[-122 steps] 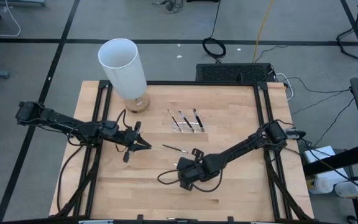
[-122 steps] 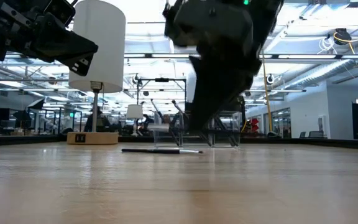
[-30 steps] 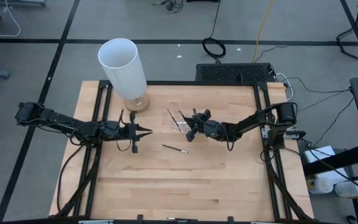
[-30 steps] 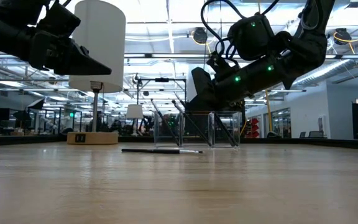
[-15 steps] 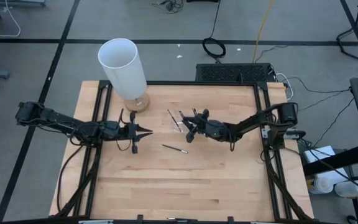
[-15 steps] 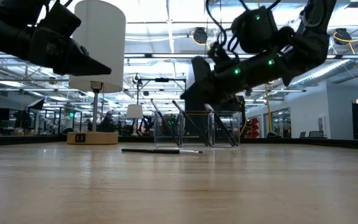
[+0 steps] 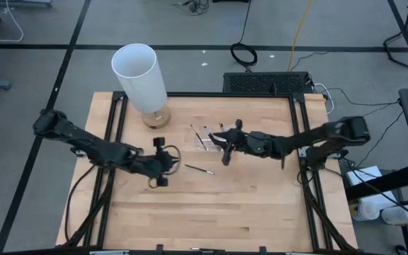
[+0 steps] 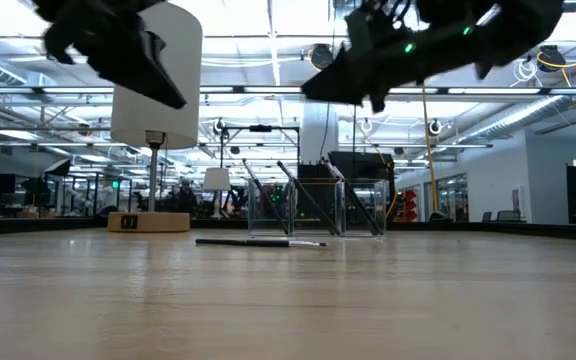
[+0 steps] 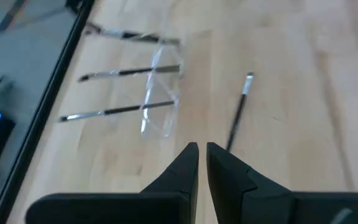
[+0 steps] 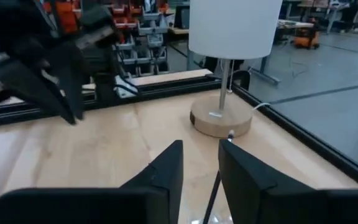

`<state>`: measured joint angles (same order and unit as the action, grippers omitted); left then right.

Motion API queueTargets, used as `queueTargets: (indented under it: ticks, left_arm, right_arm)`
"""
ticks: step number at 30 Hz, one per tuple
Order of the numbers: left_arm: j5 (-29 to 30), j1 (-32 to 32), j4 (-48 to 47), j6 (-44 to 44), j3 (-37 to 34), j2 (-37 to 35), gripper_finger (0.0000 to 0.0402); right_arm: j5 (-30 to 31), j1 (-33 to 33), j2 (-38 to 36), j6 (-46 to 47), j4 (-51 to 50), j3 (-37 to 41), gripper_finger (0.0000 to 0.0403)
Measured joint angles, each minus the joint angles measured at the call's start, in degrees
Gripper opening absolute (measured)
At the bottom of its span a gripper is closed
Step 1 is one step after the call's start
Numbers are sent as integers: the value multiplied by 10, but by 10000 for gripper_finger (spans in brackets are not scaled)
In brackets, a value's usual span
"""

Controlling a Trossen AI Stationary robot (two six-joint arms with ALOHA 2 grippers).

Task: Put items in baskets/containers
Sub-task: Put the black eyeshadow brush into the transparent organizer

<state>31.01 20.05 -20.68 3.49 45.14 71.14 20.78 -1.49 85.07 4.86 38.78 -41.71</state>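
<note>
The left wrist view shows left gripper (image 9: 202, 149) nearly closed (empty) near stray brush (image 9: 238, 112).

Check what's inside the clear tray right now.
Three brushes stand leaning in the clear tray, each poking out past its rim. One more brush lies loose on the table, outside it. The tray's floor cannot be made out through the plastic.

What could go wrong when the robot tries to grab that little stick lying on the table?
The loose brush is thin and lies flat on the table, so the left gripper could slip off it or roll it away. The clear tray is hard to see, so an arm might knock it.
</note>
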Motion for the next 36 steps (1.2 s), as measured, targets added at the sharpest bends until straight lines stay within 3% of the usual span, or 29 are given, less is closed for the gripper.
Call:
queueTargets:
  ticks: [3,7,9,15,19,23,30,36]
  left_arm:
    - [11,0,-33,48,53,70,42]
    - [-27,-1,-17,23,98,171,42]
    - [-31,-1,-3,8,122,218,47]
    - [-103,-11,-57,-23,222,321,116]
    - [-160,-34,-127,-74,276,352,180]
    - [-258,-78,-157,-85,299,362,218]
    - [-287,-147,-126,-78,301,368,227]
    - [-309,-152,-80,-119,301,403,228]
  right_arm:
    - [0,-19,-58,-1,-85,0,69]
    - [8,-65,-111,9,-189,0,14]
    - [35,-97,-122,10,-220,0,7]
    - [63,-152,-148,17,-238,0,8]
    - [62,-168,-161,9,-248,0,1]
    - [64,-170,-171,-7,-254,0,2]
    - [72,-170,-172,-31,-259,0,4]
    - [148,-170,-172,-32,-288,0,4]
